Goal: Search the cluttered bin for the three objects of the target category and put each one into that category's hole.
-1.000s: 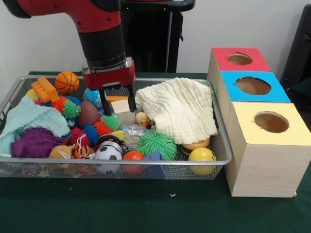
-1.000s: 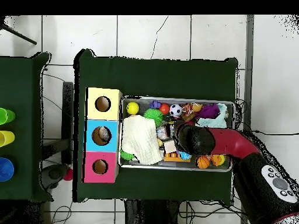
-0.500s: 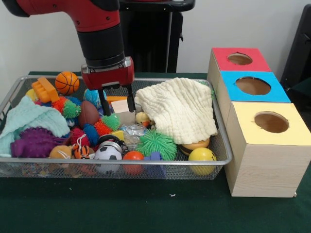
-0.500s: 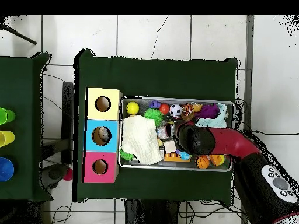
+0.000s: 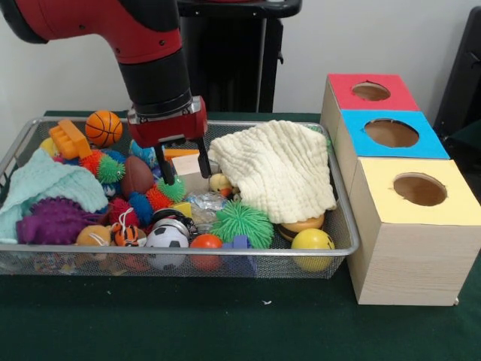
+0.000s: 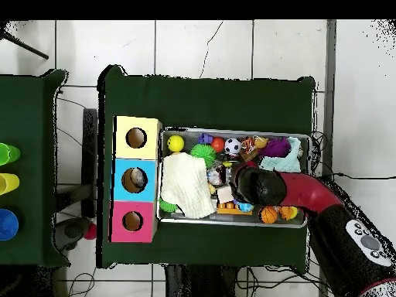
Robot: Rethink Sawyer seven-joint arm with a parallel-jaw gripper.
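Front view | gripper [image 5: 183, 164] hung fingers apart over wooden block [image 5: 189, 167] in bin [image 5: 342, 226] | search step | crumpled foil lump [image 5: 204, 201] lay just nearer camera | next: descend onto it, then blue-topped hole [image 5: 391, 133]

My gripper [image 5: 185, 167] hangs open inside the wire bin [image 5: 225, 254] toward the table's far edge, its two black fingers [image 5: 203, 160] straddling a pale wooden block [image 5: 186, 165]. A crumpled foil lump [image 5: 203, 203] lies just in front of it, beside the cream cloth [image 5: 282, 170]. The blue-topped box's hole [image 5: 391, 133] sits toward the right edge
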